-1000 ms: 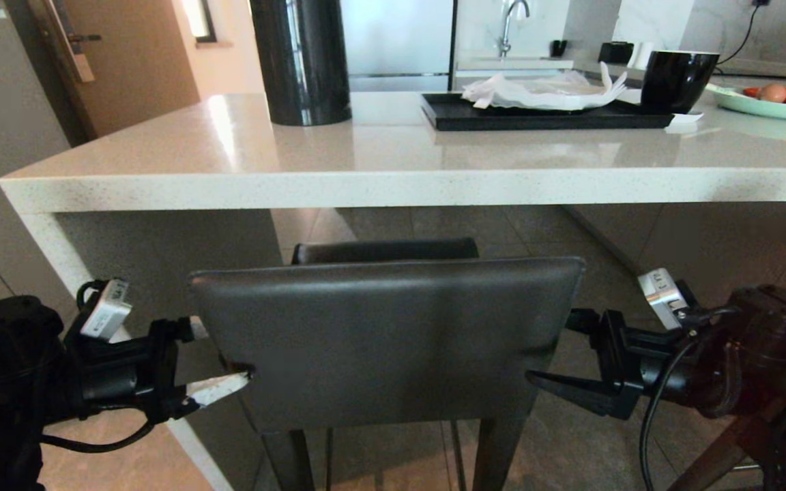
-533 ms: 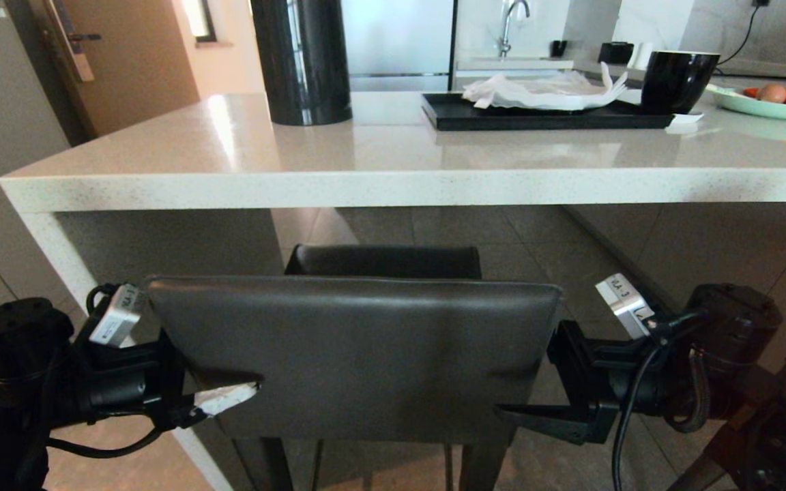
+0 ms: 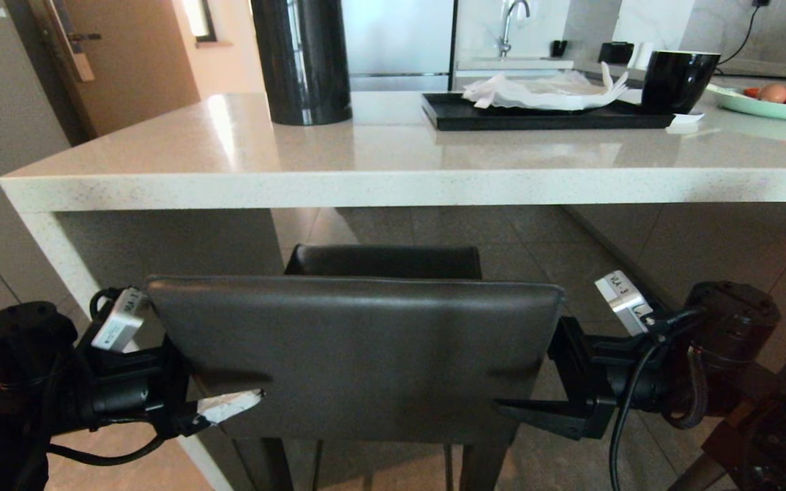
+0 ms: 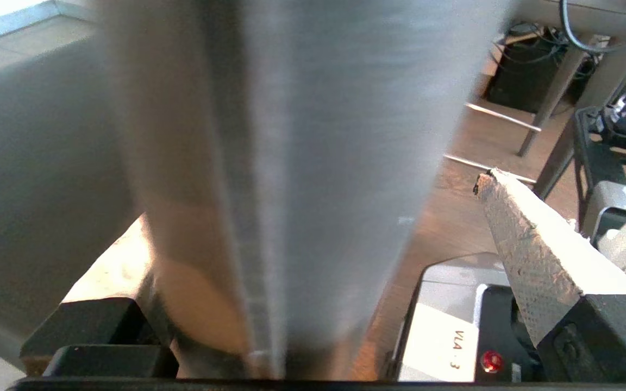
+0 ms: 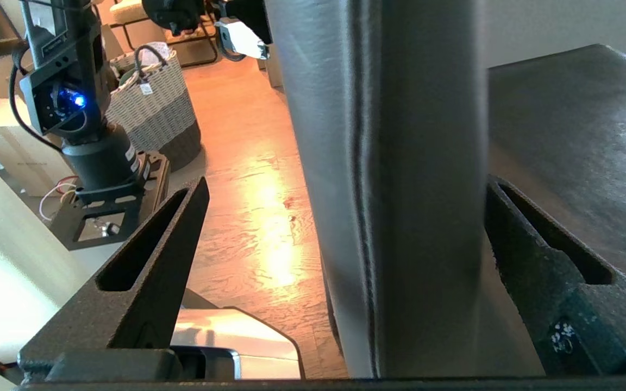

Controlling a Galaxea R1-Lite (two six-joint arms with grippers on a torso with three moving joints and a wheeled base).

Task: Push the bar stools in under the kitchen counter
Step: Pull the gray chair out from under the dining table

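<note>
A bar stool stands right before me at the kitchen counter, its dark grey backrest below the slab's edge and its seat reaching under the slab. My left gripper is open around the backrest's left edge; its white taped finger lies on the near face, the other is hidden behind. My right gripper is open around the right edge, with one black finger on the near side. The backrest's edge runs between the right fingers, with the seat beyond. Slim legs and metal footrests of another stool show past the left gripper.
On the counter stand a tall black cylinder, a black tray with a white cloth, a black cup and a green plate of food. The slab side leg rises at the left. A woven basket sits on the wooden floor.
The stool's backrest has shifted left and lower in the picture while the counter stayed put. The right gripper went left with it, the left one moving slightly right and lower. Little differs over the last half second.
</note>
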